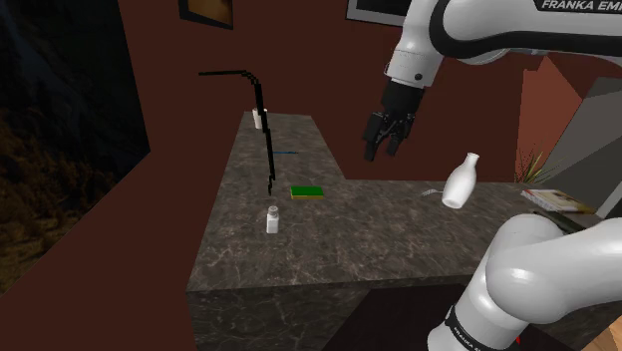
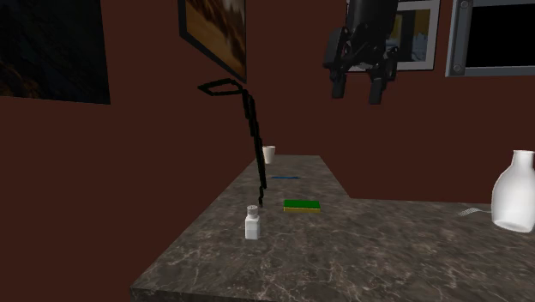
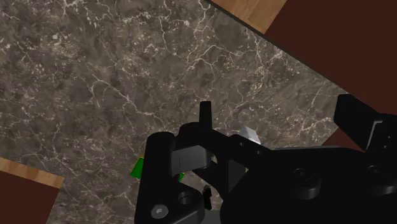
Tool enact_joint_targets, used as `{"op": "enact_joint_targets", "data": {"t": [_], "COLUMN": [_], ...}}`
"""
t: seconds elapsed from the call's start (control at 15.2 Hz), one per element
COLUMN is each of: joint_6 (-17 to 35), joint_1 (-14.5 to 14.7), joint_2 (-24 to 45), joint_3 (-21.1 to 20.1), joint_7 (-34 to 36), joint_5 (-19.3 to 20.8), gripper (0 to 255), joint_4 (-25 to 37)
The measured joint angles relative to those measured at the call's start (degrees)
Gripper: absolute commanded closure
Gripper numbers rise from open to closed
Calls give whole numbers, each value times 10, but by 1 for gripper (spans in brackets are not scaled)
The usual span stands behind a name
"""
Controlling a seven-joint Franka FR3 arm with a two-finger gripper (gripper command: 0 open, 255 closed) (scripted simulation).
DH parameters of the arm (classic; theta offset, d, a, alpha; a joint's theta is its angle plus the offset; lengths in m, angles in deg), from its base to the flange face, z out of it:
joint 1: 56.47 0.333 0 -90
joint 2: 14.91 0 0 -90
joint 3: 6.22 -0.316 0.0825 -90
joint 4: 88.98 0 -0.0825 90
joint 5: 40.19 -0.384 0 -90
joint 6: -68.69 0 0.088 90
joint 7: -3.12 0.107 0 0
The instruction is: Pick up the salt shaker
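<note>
Salt shaker (image 1: 272, 218): upright, long axis vertical, cap up. White body, grey cap. Stands near table (image 1: 379, 234) edge at shoulder view's left. Tool (image 1: 383, 151) fingers spread, empty, well above table.

The counter (image 1: 399, 229) looked like dark polished stone, marbled with pale veins, and the floor (image 3: 245, 11) past its edge showed warm wood grain. The salt shaker (image 2: 252, 225) had a plain, smooth white body under a greyer cap, while the white bottle (image 2: 514, 196) and the arm's (image 1: 538, 279) white shell looked smooth and glossy. The gripper (image 1: 382, 152) was matt black.
</note>
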Motion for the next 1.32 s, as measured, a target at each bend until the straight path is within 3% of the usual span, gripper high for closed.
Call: {"op": "enact_joint_targets", "data": {"t": [0.2, 0.79, 1.32], "joint_6": [21, 163, 254], "joint_1": [0, -2, -7], "joint_2": [24, 197, 382], "joint_3": [-4, -36, -57], "joint_7": [3, 29, 60], "joint_5": [-1, -2, 19], "gripper": [0, 0, 0], "joint_4": [1, 17, 97]}}
